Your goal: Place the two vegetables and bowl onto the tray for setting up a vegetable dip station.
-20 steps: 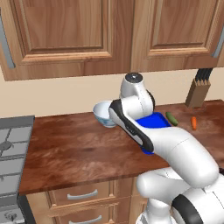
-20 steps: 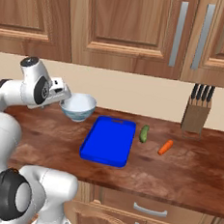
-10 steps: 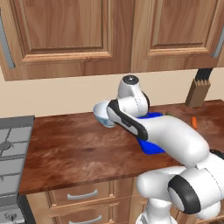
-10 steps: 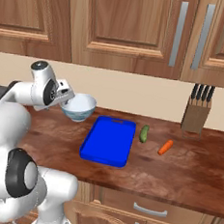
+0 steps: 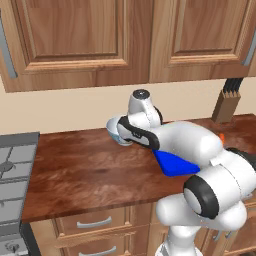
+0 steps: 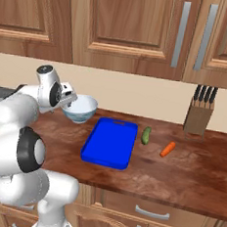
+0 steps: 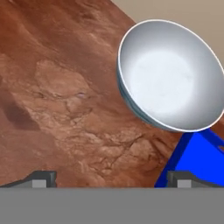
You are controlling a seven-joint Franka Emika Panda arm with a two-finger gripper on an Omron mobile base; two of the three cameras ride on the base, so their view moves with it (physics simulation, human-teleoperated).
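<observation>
I've swung hand (image 6: 68, 97) closer to bowl (image 6: 80, 108) | fingers spread, empty | tray (image 6: 109, 142) still bare, grasp next

White bowl (image 7: 173, 74) above blue tray (image 7: 197, 159) corner, on brown counter (image 7: 57, 96).

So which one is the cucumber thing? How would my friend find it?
Start at the knife block on the wooden counter, then look toward the blue tray. Beside the tray lies the small green piece, darker and stubbier than the orange carrot next to it.

one bowl (image 6: 80, 109), one tray (image 6: 109, 142), two vegetables (image 6: 146, 135)
</observation>
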